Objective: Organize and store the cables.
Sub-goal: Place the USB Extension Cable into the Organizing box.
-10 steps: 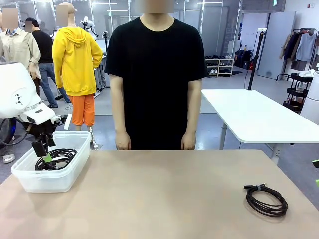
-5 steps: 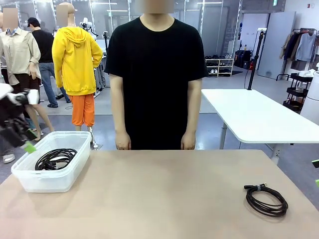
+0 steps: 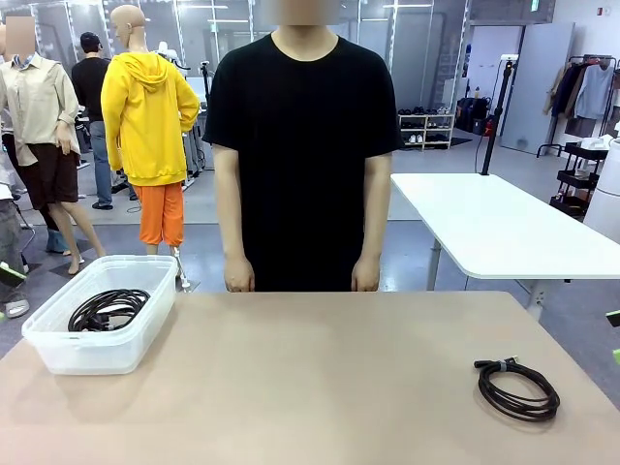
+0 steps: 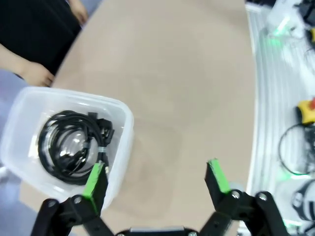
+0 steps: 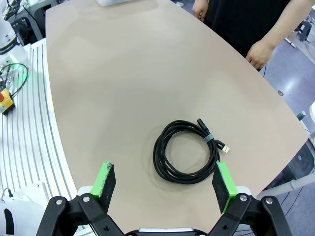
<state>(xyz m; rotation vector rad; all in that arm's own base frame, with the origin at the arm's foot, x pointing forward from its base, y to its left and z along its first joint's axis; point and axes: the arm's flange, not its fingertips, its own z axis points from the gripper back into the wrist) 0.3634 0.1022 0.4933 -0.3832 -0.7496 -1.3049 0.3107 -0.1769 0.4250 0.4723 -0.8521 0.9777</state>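
I find one coiled cable (image 3: 108,309) lying inside the clear bin (image 3: 58,351) at the table's (image 3: 320,387) left side; a second cable (image 3: 517,388), coiled and tied, lies flat on the bare top near the right edge, well apart from the bin. My left gripper (image 4: 156,178) hangs to the left of the bin, fingers spread, holding nothing; my right gripper (image 5: 165,183) hovers to the right of the second cable (image 5: 188,151), fingers likewise apart and empty. The person (image 3: 305,145) stands at the far side, hands down.

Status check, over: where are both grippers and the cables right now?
Left gripper open, to the left of the bin, holding nothing. Right gripper open to the right of the loose cable. One coil in the bin, one loose on the table. Nothing blocking it.
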